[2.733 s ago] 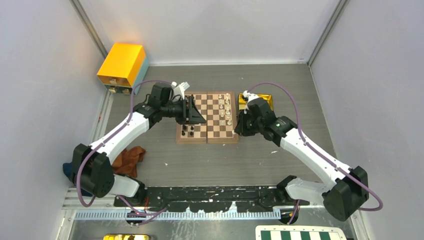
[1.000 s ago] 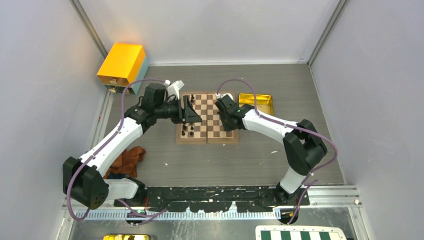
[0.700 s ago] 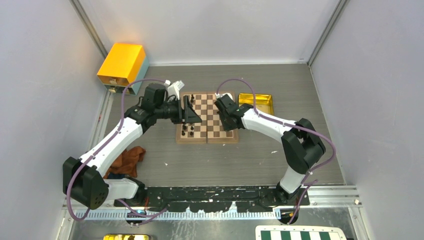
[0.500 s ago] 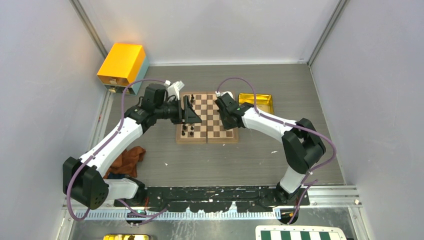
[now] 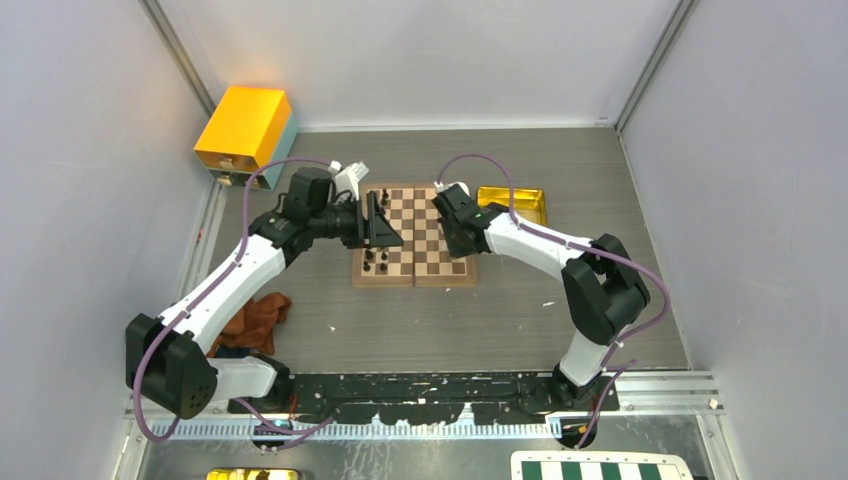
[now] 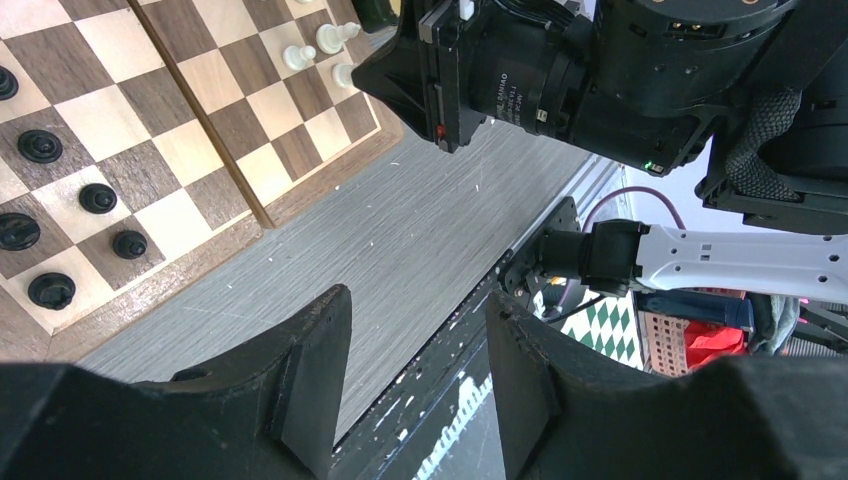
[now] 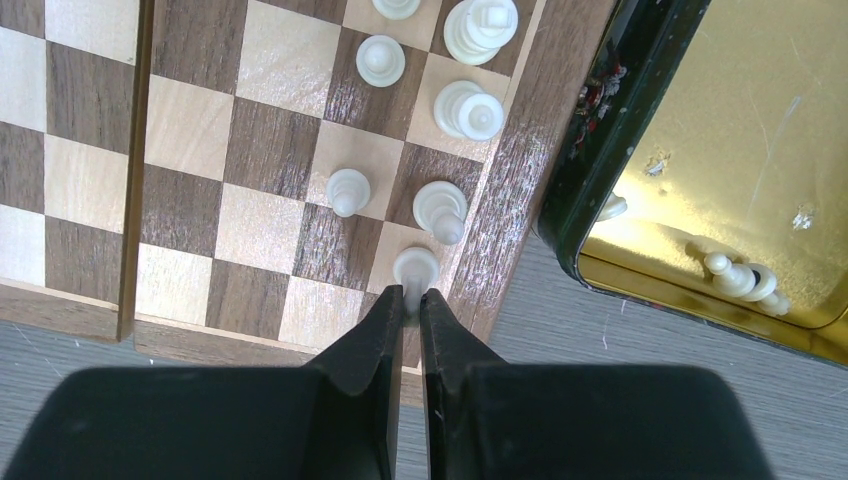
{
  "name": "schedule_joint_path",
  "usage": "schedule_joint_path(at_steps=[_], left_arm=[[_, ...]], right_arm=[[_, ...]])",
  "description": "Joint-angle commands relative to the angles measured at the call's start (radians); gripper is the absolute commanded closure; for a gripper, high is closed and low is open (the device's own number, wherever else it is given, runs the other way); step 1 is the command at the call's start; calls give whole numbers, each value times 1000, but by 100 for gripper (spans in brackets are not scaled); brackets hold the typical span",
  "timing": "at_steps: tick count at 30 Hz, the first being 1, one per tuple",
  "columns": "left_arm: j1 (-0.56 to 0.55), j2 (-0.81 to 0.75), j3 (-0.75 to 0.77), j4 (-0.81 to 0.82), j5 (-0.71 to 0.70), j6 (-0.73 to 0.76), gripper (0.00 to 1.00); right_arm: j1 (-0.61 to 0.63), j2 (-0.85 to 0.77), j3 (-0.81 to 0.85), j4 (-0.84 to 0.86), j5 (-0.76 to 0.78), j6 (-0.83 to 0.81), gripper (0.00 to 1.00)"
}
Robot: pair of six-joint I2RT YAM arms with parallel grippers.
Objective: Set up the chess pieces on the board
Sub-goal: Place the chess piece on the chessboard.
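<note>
- Far left corner: boxy yellow case (image 5: 245,125), flat matte lid. Nearer, a crumpled rust-brown cloth (image 5: 258,318) on the grey, fine-streaked worktop (image 5: 450,320).
- Left tool (image 6: 418,300): released, nothing held. Its two black, blunt, wedge-shaped fingers stand well apart. Top view puts it above the left half of the board (image 5: 430,255).
- The board is square wood in satiny dark and light brown checks, with a brown frame and a centre seam. It lies flat mid-worktop, between the two arms.
- Black pieces (image 6: 40,147): small, round-topped and glossy, each on its own square along the board's left side.
- Cream pieces (image 7: 470,108): smooth turned shapes with round heads, clustered on the board's right side.
- Right tool (image 7: 412,298): clenched, its jaws almost together and pinching the head of a cream pawn (image 7: 415,266). This pawn stands on a light square beside the frame.
- Just right of the board: a shiny gold tray (image 7: 700,150), rectangular with a dark rim. A few cream figures (image 7: 745,277) lie toppled inside.
</note>
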Motion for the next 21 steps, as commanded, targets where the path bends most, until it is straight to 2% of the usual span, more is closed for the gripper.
schedule_joint_path(at_steps=[1, 4, 7, 11, 21], left_arm=[[3, -11, 23, 22, 11, 17, 47], [3, -9, 24, 23, 11, 16, 47], [3, -5, 26, 23, 13, 16, 47], [3, -2, 27, 24, 14, 15, 46], [3, 6, 31, 28, 17, 14, 46]], right_arm=[[-4, -3, 33, 12, -4, 5, 99], [-6, -5, 34, 10, -6, 5, 97], [-5, -4, 37, 7, -9, 5, 82], [-5, -6, 42, 4, -12, 4, 70], [-6, -15, 67, -13, -2, -6, 65]])
